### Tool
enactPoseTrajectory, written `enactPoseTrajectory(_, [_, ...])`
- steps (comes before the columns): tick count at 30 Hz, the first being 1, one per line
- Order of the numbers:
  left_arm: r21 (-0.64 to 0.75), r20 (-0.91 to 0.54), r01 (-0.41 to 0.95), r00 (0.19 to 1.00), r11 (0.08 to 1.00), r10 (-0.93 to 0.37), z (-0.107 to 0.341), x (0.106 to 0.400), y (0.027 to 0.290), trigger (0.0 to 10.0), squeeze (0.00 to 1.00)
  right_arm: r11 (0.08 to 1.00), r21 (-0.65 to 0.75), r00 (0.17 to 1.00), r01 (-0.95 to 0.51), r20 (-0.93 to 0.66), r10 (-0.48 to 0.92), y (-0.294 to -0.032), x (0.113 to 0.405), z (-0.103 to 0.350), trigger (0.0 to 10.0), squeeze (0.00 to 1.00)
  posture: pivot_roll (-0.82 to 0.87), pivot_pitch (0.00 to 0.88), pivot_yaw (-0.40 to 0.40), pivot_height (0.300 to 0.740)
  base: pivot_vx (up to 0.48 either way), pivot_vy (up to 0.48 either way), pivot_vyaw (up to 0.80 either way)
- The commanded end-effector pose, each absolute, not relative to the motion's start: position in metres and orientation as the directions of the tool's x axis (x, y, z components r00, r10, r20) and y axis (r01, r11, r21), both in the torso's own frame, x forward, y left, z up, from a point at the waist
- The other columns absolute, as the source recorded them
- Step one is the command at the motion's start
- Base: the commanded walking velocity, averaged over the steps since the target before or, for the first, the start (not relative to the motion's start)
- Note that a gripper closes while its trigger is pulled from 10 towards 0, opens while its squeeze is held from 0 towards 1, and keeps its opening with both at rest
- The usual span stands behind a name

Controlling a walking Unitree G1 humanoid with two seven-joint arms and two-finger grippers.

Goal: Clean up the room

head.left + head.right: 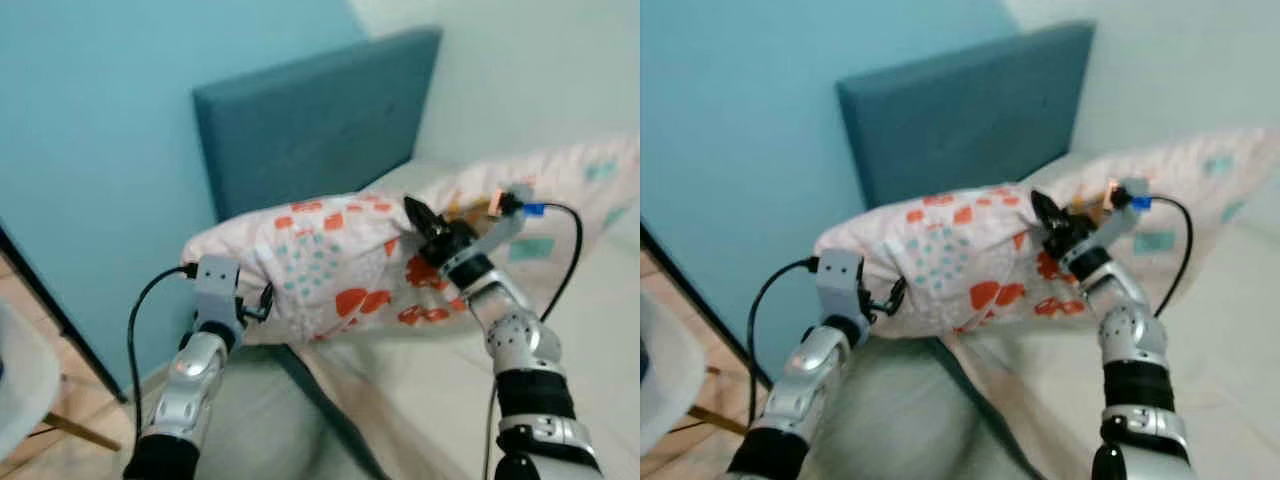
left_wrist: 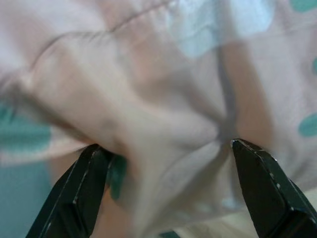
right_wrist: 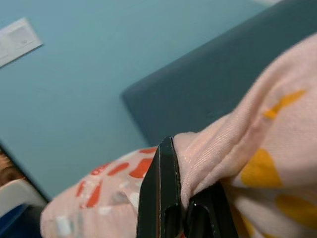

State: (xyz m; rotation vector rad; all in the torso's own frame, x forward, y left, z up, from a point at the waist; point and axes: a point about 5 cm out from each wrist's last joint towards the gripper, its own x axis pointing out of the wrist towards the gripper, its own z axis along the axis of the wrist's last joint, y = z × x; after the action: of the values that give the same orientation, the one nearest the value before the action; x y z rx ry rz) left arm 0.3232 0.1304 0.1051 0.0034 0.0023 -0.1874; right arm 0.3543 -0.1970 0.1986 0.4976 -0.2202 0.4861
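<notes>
A pink blanket (image 1: 320,260) with orange and teal patches hangs lifted over the bed, in front of the headboard. My left gripper (image 1: 258,300) is open at its left end; in the left wrist view the two fingers (image 2: 84,193) stand wide with bunched fabric (image 2: 168,134) between them. My right gripper (image 1: 418,215) is shut on a fold of the blanket's upper part. The right wrist view shows that fold (image 3: 223,144) pinched in the closed black fingers (image 3: 158,198).
A dark teal headboard (image 1: 320,120) stands behind the blanket against a light blue wall (image 1: 90,150). The blanket's pale right part with teal squares extends to the right. The pale mattress (image 1: 420,390) lies below. A white chair (image 1: 20,390) stands at the lower left.
</notes>
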Motion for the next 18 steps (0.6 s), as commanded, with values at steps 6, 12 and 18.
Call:
enactPoseTrajectory(6, [-0.032, -0.012, 0.149, 0.989, 0.988, -0.149, 0.1033, 0.3235, 0.1343, 10.0, 0.00, 0.776, 0.271, 0.802, -0.569, 0.392, 0.451, -0.1866, 0.3513, 0.2199, 10.0, 0.00, -0.02, 0.000, -0.051, 0.740, 0.000, 0.000, 0.77])
enactPoseTrajectory(12, [-0.033, -0.022, 0.149, 0.988, 0.988, -0.150, 0.1006, 0.3220, 0.1335, 10.0, 0.00, 0.774, 0.264, 0.799, -0.576, 0.381, 0.465, -0.1847, 0.3511, 0.2188, 10.0, 0.00, -0.03, 0.000, -0.054, 0.740, 0.000, 0.000, 0.77])
enactPoseTrajectory(18, [-0.034, -0.027, 0.152, 0.988, 0.988, -0.153, 0.0994, 0.3227, 0.1307, 10.0, 0.00, 0.774, 0.256, 0.797, -0.579, 0.378, 0.471, -0.1855, 0.3502, 0.2183, 10.0, 0.00, -0.03, 0.000, -0.052, 0.740, 0.000, 0.000, 0.77])
